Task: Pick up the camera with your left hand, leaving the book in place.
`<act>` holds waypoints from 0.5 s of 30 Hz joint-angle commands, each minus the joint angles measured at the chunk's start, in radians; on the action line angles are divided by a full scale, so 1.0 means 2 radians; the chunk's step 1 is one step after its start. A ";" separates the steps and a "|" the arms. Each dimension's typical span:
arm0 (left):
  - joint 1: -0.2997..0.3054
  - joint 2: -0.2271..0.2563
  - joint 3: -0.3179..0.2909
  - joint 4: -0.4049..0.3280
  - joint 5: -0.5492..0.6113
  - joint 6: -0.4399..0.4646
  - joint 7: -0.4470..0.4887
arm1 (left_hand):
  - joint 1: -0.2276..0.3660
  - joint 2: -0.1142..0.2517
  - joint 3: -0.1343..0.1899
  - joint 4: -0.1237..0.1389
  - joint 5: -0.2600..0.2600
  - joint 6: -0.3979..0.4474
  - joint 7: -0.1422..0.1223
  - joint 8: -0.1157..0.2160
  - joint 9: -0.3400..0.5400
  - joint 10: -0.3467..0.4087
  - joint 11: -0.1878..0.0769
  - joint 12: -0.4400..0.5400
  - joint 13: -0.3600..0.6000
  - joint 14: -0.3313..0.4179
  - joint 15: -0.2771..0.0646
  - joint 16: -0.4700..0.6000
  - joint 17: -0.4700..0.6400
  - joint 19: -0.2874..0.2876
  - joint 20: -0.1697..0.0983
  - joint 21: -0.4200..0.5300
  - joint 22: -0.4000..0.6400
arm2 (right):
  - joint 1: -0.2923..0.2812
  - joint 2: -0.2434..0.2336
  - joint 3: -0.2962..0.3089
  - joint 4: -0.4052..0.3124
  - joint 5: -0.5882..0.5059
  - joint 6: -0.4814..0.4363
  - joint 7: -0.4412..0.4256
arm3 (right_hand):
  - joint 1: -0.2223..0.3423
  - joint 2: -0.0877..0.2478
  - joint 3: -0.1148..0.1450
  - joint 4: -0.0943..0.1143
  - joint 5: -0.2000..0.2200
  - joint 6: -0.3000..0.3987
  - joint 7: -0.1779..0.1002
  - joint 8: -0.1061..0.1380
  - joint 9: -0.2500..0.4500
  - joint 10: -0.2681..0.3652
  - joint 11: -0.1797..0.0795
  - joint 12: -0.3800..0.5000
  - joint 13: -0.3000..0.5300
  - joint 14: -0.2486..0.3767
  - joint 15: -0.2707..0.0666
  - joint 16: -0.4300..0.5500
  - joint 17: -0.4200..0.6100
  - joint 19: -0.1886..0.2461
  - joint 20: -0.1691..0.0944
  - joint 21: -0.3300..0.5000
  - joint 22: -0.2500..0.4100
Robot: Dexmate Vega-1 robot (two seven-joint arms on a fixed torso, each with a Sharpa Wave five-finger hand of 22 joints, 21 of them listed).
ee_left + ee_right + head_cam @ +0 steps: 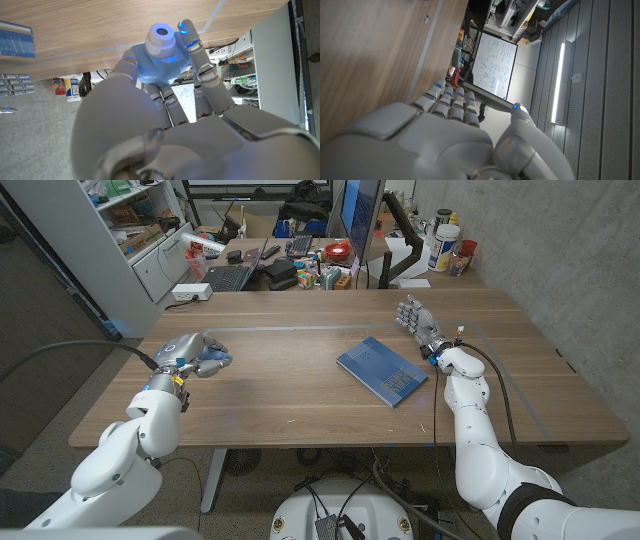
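A small light-blue camera with a white round lens sits in my left hand near the table's left edge. The fingers wrap around its body, and it seems to hang a little above the wood. A blue book lies flat right of the table's middle, apart from both hands; its corner shows in the left wrist view. My right hand stands beyond the book's right side with fingers straight and nothing in it.
The wooden table has bare room between camera and book. Behind its far edge stands a cluttered desk with a laptop, a monitor and bottles. A white shelf stands at the back left.
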 commanded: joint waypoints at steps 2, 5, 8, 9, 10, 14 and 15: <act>0.002 -0.031 -0.021 0.006 0.010 -0.038 -0.006 | 0.068 0.064 0.005 0.001 0.005 0.006 0.000 0.003 0.002 0.004 0.000 -0.001 0.002 0.153 -0.209 -0.002 0.003 0.004 -0.002 0.000 0.002 | -0.003 0.001 -0.003 -0.008 0.002 0.000 -0.002 | 0.002 0.001 -0.002 0.000 0.002 0.001 -0.003 0.002 0.001 0.004 0.001 0.001 0.003 0.006 -0.001 0.001 0.001 0.004 -0.003 -0.001 0.001; 0.001 -0.037 -0.024 0.008 0.011 -0.047 -0.005 | 0.067 0.064 0.006 0.002 0.005 0.007 -0.001 0.003 0.002 0.005 -0.002 -0.001 0.003 0.154 -0.209 -0.003 0.003 0.005 -0.002 0.000 0.002 | -0.004 0.002 -0.003 -0.010 0.003 -0.001 -0.002 | 0.002 0.002 -0.002 0.000 0.002 0.001 -0.002 0.002 0.001 0.004 0.001 0.001 0.003 0.006 -0.001 0.001 0.001 0.004 -0.003 -0.002 0.001; 0.001 -0.042 -0.026 0.008 0.014 -0.053 -0.006 | 0.067 0.064 0.006 0.002 0.005 0.008 0.000 0.003 0.002 0.006 -0.001 -0.001 0.003 0.156 -0.208 -0.003 0.003 0.006 -0.002 0.000 0.002 | -0.005 0.002 -0.003 -0.013 0.003 -0.001 -0.002 | 0.002 0.002 -0.002 0.000 0.002 0.001 -0.002 0.002 0.001 0.005 0.002 0.002 0.003 0.006 -0.001 0.000 0.001 0.004 -0.003 -0.002 0.001; 0.001 -0.043 -0.026 0.008 0.015 -0.054 -0.007 | 0.066 0.064 0.006 0.002 0.005 0.008 -0.001 0.003 0.002 0.006 -0.001 -0.001 0.003 0.157 -0.208 -0.003 0.004 0.005 -0.002 0.000 0.002 | -0.006 0.002 -0.004 -0.014 0.003 -0.001 -0.002 | 0.002 0.002 -0.002 0.000 0.002 0.001 -0.003 0.002 0.001 0.005 0.002 0.002 0.003 0.006 -0.001 0.000 0.001 0.004 -0.003 -0.002 0.001; 0.001 -0.045 -0.027 0.009 0.016 -0.056 -0.007 | 0.066 0.064 0.006 0.003 0.005 0.007 -0.001 0.003 0.002 0.006 -0.001 -0.002 0.003 0.157 -0.209 -0.003 0.004 0.005 -0.002 0.000 0.002 | -0.006 0.002 -0.004 -0.015 0.003 -0.002 -0.002 | 0.002 0.002 -0.002 0.000 0.002 0.001 -0.003 0.002 0.001 0.005 0.002 0.002 0.003 0.006 -0.001 0.000 0.001 0.004 -0.003 -0.002 0.001; 0.001 -0.051 -0.028 0.009 0.019 -0.060 -0.011 | 0.066 0.064 0.007 0.003 0.005 0.009 -0.001 0.003 0.002 0.007 -0.001 -0.002 0.004 0.159 -0.208 -0.004 0.004 0.006 -0.001 0.000 0.002 | -0.007 0.002 -0.005 -0.017 0.004 -0.002 -0.002 | 0.002 0.002 -0.002 0.000 0.002 0.001 -0.003 0.002 0.001 0.005 0.001 0.001 0.003 0.006 -0.002 0.000 0.001 0.005 -0.003 -0.003 0.001; 0.000 -0.052 -0.028 0.009 0.020 -0.061 -0.011 | 0.066 0.064 0.007 0.003 0.005 0.009 -0.001 0.004 0.002 0.007 0.000 -0.002 0.004 0.158 -0.208 -0.004 0.004 0.006 -0.001 0.000 0.002 | -0.007 0.001 -0.005 -0.017 0.004 -0.003 -0.002 | 0.002 0.002 -0.002 0.000 0.002 0.001 -0.003 0.002 0.001 0.005 0.001 0.002 0.003 0.006 -0.002 0.000 0.001 0.005 -0.003 -0.003 0.001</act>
